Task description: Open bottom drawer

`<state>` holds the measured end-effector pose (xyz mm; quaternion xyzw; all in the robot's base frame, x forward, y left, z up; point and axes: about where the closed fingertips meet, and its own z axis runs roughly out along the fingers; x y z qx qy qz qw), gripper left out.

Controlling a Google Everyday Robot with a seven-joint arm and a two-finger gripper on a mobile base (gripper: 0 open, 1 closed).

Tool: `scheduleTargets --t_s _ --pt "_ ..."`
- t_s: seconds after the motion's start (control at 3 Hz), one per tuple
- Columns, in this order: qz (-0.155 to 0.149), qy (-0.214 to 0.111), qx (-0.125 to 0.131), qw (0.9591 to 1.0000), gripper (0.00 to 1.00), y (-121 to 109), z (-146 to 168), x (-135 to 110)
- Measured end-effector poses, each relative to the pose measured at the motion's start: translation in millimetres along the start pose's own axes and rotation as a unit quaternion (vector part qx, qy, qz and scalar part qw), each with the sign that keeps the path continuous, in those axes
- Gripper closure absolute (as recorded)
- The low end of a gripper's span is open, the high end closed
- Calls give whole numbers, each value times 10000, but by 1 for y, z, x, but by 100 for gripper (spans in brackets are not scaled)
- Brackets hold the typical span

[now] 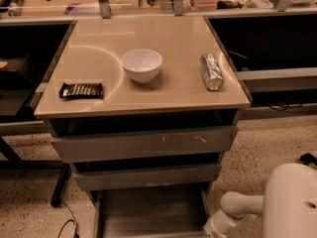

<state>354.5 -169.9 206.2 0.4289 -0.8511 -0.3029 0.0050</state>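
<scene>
The bottom drawer [148, 209] is the lowest and narrowest of three grey drawers. It stands pulled out, its grey tray interior showing down to the frame's lower edge; its flat front is nearly cut off there. My gripper [212, 230] is at the drawer's front right corner, at the bottom edge of the view. Only its pale wrist and white arm [242, 205] show clearly.
The middle drawer [146, 176] and the scratched top drawer [143, 143] are above. On the beige tabletop [173, 43] are a white bowl [141, 65], a lying can [211, 71] and a dark snack bar [81, 90]. My white body [292, 202] fills the lower right.
</scene>
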Motion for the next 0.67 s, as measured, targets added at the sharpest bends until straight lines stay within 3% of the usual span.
scheduleTargets --t_s 0.67 --pt "497 -13 -88 9987 0 58 -20 35"
